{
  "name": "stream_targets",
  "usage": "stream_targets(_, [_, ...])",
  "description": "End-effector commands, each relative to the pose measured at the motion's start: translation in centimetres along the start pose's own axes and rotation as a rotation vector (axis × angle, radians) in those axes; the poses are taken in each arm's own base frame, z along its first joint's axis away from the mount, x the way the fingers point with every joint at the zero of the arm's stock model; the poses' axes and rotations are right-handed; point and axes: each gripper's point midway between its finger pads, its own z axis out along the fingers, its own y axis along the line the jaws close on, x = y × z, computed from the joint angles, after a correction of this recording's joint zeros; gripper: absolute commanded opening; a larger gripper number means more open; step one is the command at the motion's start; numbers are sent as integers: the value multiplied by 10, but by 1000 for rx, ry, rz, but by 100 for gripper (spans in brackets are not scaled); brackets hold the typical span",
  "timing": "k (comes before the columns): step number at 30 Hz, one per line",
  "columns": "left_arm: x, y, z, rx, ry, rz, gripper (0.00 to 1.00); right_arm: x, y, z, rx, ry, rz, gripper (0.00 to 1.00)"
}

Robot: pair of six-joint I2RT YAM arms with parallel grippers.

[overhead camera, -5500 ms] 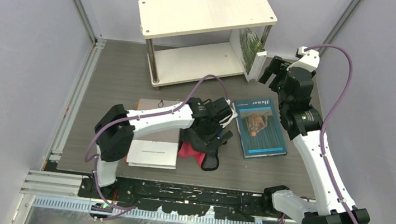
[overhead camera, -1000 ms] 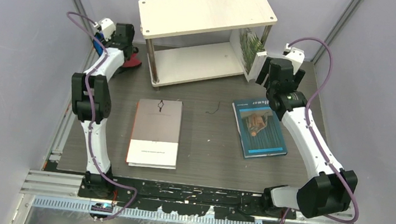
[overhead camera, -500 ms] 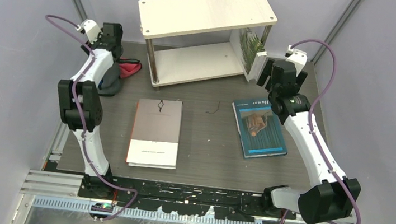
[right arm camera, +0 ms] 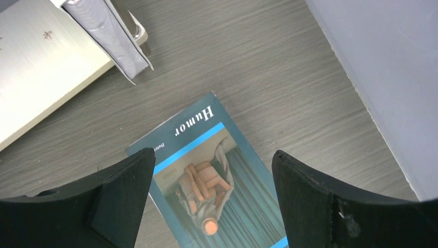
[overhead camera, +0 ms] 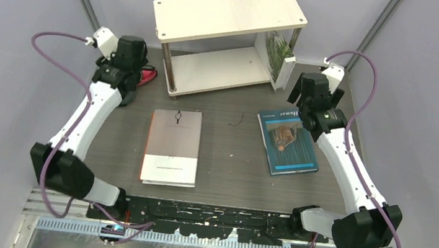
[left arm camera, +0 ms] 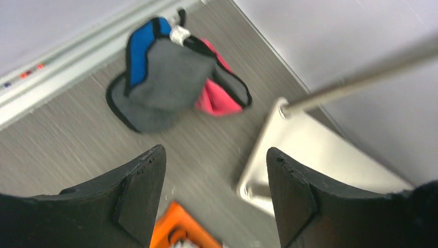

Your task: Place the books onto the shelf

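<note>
Left arm (overhead camera: 90, 115): elbow low at the near left, forearm stretched toward the far left corner, wrist bent so the left tool (left arm camera: 214, 154) points down at the table (overhead camera: 225, 162). Its fingers are spread wide with nothing between them, so released. Below it a blue, grey and pink cloth bundle (left arm camera: 170, 82) lies flat on the table, just left of the shelf's near left post (left arm camera: 361, 77). The tool hangs above the bundle, not touching.

Right arm (overhead camera: 344, 157): elbow at the near right, forearm running up toward the far right. The right tool (right arm camera: 213, 155) aims down over the far end of the teal book (right arm camera: 217, 175). Fingers wide apart, empty, clear of the cover.

Shelf (overhead camera: 229, 14) stands at the far centre of the table, two tiers, top board bare. White book (overhead camera: 280, 59) with a plant cover stands upright at the right end of the lower tier, by the right posts.

Teal book lies flat and face up on the table right of centre, near the shelf's right end but apart from it. Grey-brown book (overhead camera: 172, 147) with a white lower band lies flat left of centre, well apart from the teal one. A pale edge shows under its near side; cannot tell what it is. A small dark string (overhead camera: 237, 120) lies on the table between the two flat books.
</note>
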Motion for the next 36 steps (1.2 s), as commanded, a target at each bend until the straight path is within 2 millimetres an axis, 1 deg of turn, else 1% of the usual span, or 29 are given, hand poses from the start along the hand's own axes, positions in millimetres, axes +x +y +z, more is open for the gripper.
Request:
stream_targets(1, [13, -6, -64, 115, 35, 14, 70, -4, -20, -16, 55, -34, 117, 89])
stream_targets(4, [36, -14, -109, 223, 71, 68, 68, 5, -27, -16, 75, -10, 178, 89])
stream_targets(5, [49, -19, -129, 277, 94, 96, 67, 9, -29, -15, 80, 1, 192, 90])
stream_targets(6, [58, -22, -143, 313, 110, 117, 66, 11, -30, -15, 86, 8, 209, 90])
stream_targets(9, [82, -28, -177, 407, 155, 182, 66, 15, -35, -14, 107, 24, 243, 91])
stream_targets(14, [120, -49, -225, 546, 251, 287, 65, 24, -49, -10, 127, 59, 310, 92])
stream_targets(16, [142, -61, -250, 611, 291, 344, 65, 30, -57, -7, 138, 80, 334, 92])
stream_targets(19, [175, -79, -281, 691, 348, 418, 65, 37, -71, -3, 155, 107, 375, 93])
stream_targets(20, [186, -84, -289, 712, 372, 435, 65, 39, -74, -2, 164, 108, 385, 93])
stream_targets(21, [201, -89, -295, 728, 398, 458, 65, 41, -76, -1, 169, 112, 388, 93])
stream_targets(22, [209, -94, -302, 755, 422, 459, 65, 43, -76, -1, 171, 115, 390, 94])
stream_targets(24, [236, -102, -312, 800, 489, 474, 65, 45, -84, 4, 194, 122, 418, 94])
stream_targets(29, [294, -116, -338, 925, 668, 502, 64, 55, -93, 17, 209, 154, 500, 94])
stream_targets(31, [311, -123, -346, 971, 710, 488, 64, 57, -93, 21, 201, 159, 530, 94])
stream_targets(36, [345, -136, -357, 1041, 797, 456, 63, 64, -94, 25, 204, 173, 544, 94])
